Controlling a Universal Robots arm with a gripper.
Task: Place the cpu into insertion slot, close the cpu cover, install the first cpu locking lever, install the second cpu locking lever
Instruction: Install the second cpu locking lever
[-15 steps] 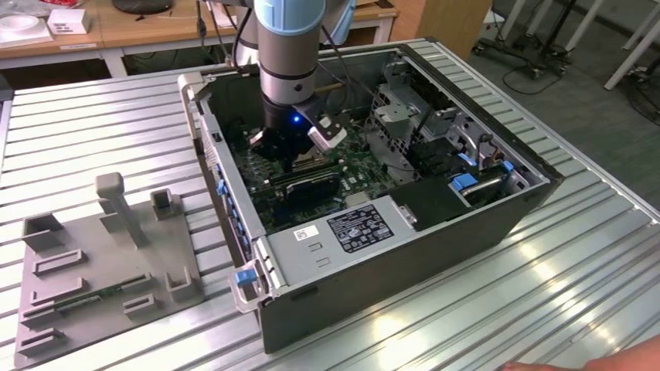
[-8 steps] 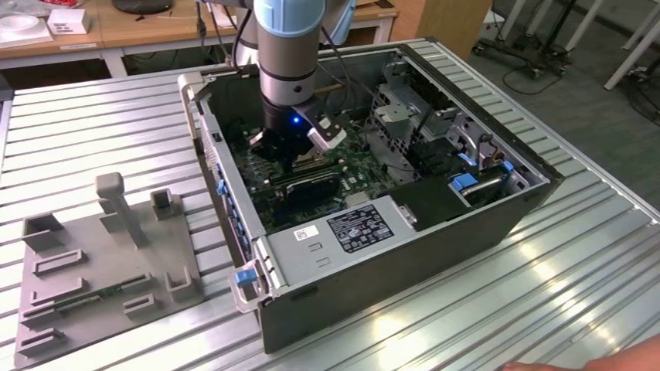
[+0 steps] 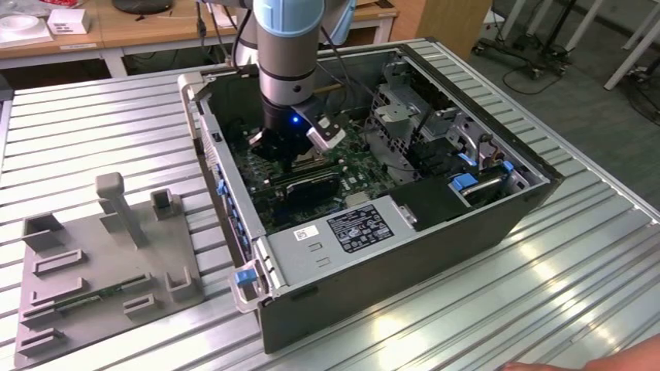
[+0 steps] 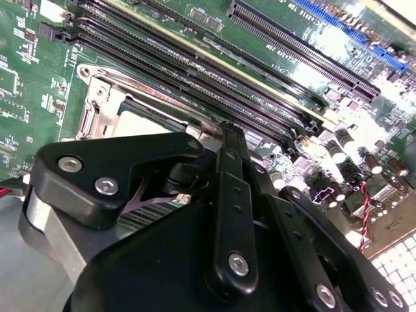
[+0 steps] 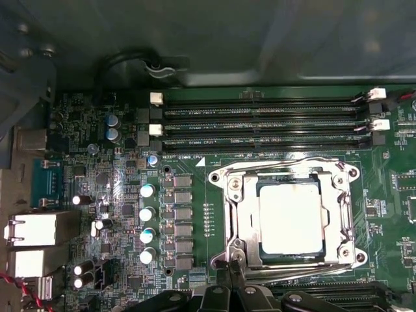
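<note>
The arm reaches down into the open computer case [image 3: 309, 255], w/ the gripper [image 3: 292, 147] low over the green motherboard [image 5: 195, 195], right at the edge of the socket [image 5: 289, 218].

In the first wrist view the chip [image 5: 290, 218] lies flat inside the socket, square to its walls, so it looks seated. The cover [image 5: 240, 214], a thin metal frame w/ a cut-out centre, lies down around the chip, not standing open; judged closed or nearly so.

A thin wire lever [image 5: 279, 164] runs along the socket side next to the memory slots [image 5: 260, 120]; another runs along the opposite side, by the gripper. Whether either is hooked under its catch can't be told.

The gripper's fingers [image 4: 233, 140] look drawn together into one narrow tip, holding nothing visible. That shape probably suits pushing a lever, not gripping.
</note>
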